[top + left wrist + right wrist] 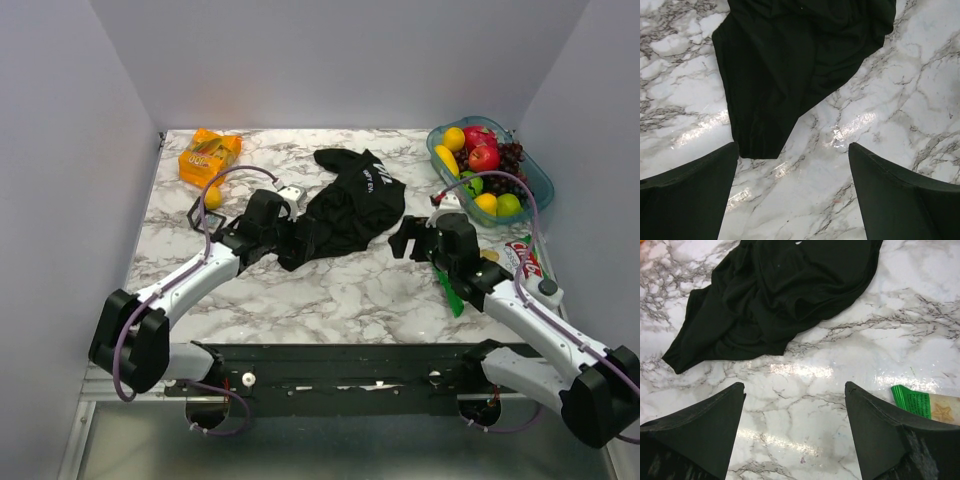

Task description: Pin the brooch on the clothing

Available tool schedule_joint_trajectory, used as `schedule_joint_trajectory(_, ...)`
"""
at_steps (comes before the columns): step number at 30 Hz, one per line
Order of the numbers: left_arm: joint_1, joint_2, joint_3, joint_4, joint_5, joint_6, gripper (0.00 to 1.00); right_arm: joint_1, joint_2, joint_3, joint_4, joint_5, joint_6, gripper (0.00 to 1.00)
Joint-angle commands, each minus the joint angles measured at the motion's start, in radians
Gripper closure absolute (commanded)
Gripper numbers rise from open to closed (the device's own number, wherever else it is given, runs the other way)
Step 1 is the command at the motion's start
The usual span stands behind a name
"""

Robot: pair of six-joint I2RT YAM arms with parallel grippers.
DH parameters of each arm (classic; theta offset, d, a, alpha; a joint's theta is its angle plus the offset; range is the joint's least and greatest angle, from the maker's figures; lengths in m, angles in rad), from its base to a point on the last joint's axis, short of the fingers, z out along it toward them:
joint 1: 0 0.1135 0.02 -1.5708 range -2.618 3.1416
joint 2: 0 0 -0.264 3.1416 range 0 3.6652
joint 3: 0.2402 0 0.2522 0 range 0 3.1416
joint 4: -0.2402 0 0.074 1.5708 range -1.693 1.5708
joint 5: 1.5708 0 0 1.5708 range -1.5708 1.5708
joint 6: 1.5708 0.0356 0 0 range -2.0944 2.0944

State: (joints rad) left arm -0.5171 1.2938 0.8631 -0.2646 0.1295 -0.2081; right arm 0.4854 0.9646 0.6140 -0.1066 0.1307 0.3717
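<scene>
On either side of the crumpled T-shirt [345,210] you hold the left gripper [792,150] and right gripper [795,385] spread empty, probably to flatten it first.

The white, grey-veined marble tabletop [330,290] is carrying a crumpled black fabric T-shirt [350,205], which is lying just ahead of the left gripper [792,147] and ahead-left of the right gripper [794,385]. An orange foil snack packet [208,155], a small yellow ball [213,196] and a black wire-frame cube [200,212] are sitting left of the left gripper. A clear teal plastic bowl [545,180] of fruit is standing beyond the right gripper to its right, a green plastic wrapper [912,400] is lying just beside its right finger, and a red-and-white wrapper [525,260] is resting further right.
</scene>
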Motion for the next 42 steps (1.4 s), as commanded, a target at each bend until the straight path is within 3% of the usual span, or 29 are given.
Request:
schedule_joint_trajectory(1,-0.017,0.097,0.053,0.004,0.045,-0.020,0.01,0.016,0.065,0.058,0.021,0.020,0.012,0.12)
schedule_joint_trajectory(5,-0.017,0.179,0.092,-0.005,0.044,-0.025,0.04,0.022,0.155,0.095,0.036,0.020,0.001,0.12)
schedule_joint_trajectory(11,-0.017,0.292,0.140,-0.030,0.093,-0.033,0.17,0.028,0.279,0.187,0.071,-0.005,-0.022,0.15)
schedule_joint_trajectory(14,-0.017,0.328,0.149,-0.045,0.098,-0.042,0.34,0.045,0.361,0.251,0.070,-0.005,-0.050,0.18)
schedule_joint_trajectory(15,-0.017,0.331,0.149,-0.044,0.098,-0.045,0.44,0.050,0.385,0.266,0.065,-0.002,-0.060,0.18)
schedule_joint_trajectory(20,-0.017,0.335,0.157,-0.054,0.088,-0.037,0.62,0.090,0.531,0.352,0.038,0.035,-0.085,0.21)
schedule_joint_trajectory(24,-0.017,0.326,0.166,-0.076,0.056,-0.033,0.86,0.114,0.615,0.412,0.018,0.127,-0.105,0.21)
schedule_joint_trajectory(27,-0.017,0.305,0.165,-0.076,0.039,-0.027,0.93,0.114,0.684,0.469,-0.039,0.210,-0.073,0.21)
schedule_joint_trajectory(30,-0.017,0.286,0.166,-0.081,0.013,-0.020,0.97,0.114,0.723,0.486,-0.068,0.294,-0.051,0.21)
schedule_joint_trajectory(42,-0.017,0.269,0.172,-0.090,0.021,-0.027,1.00,0.107,0.792,0.543,-0.087,0.247,0.042,0.25)
